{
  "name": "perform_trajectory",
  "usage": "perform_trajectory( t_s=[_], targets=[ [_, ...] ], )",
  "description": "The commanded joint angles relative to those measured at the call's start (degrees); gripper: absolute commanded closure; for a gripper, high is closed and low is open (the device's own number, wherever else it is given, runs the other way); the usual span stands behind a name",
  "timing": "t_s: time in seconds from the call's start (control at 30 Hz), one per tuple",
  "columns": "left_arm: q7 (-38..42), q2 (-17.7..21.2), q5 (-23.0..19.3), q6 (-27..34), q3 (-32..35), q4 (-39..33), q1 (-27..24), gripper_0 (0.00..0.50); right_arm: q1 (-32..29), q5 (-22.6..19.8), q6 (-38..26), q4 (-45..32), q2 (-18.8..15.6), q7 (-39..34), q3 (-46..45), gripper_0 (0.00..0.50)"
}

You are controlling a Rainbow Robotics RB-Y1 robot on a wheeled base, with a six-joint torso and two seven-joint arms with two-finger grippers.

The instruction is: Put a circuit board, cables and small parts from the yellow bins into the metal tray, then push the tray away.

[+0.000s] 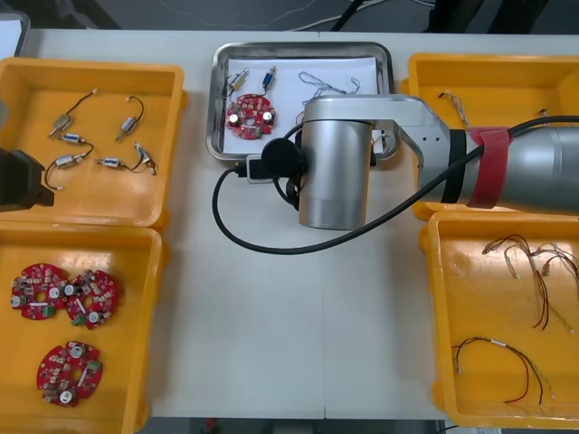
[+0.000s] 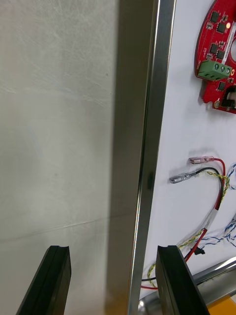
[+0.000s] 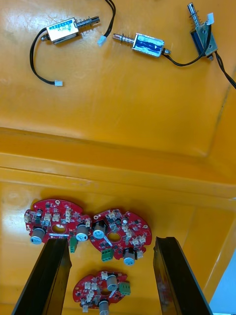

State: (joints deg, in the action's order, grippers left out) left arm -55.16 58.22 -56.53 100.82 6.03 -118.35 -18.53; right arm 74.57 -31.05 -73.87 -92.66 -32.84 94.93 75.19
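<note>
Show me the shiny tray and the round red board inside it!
Shiny metal tray (image 1: 217, 99): front view, its left rim.
Round red circuit board (image 1: 251, 117) in the tray: front view, its middle.

Pale table (image 1: 271, 344), faintly scratched, running wide under even light; past its far edge, dark floor (image 1: 136, 14).

Left gripper (image 3: 110, 242) fingers apart — apparently above three red circuit boards (image 3: 56, 226), small metal parts (image 3: 147, 44) beyond
</note>
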Motion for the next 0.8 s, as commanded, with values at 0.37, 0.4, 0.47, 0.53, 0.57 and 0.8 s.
perform_trajectory(
  t_s=[0.37,0.4,0.47,0.53,0.57,0.8],
  targets=[
    [-5.2,2.7,-0.4,0.4,1.8,-1.2,1.0,0.0,-5.5,-5.0,-16.0,-14.0,-1.6,-2.4,-16.0,0.0],
    [-5.2,2.7,-0.4,0.4,1.8,-1.2,1.0,0.0,-5.9,-5.8,-17.4,-14.9,-1.8,-4.0,-17.1,0.0],
    [-5.2,2.7,-0.4,0.4,1.8,-1.2,1.0,0.0,-6.3,-6.8,-19.6,-16.1,-1.9,-6.2,-18.6,0.0],
    [-5.2,2.7,-0.4,0.4,1.8,-1.2,1.0,0.0,-6.4,-8.3,-22.4,-17.2,-2.4,-9.5,-20.1,0.0],
    [-5.2,2.7,-0.4,0.4,1.8,-1.2,1.0,0.0,-6.4,-8.8,-23.0,-17.4,-2.5,-10.2,-20.4,0.0],
    [-5.2,2.7,-0.4,0.4,1.8,-1.2,1.0,0.0,-8.7,-14.8,-29.7,-20.8,-5.9,-20.0,-27.1,0.0]
  ],
)
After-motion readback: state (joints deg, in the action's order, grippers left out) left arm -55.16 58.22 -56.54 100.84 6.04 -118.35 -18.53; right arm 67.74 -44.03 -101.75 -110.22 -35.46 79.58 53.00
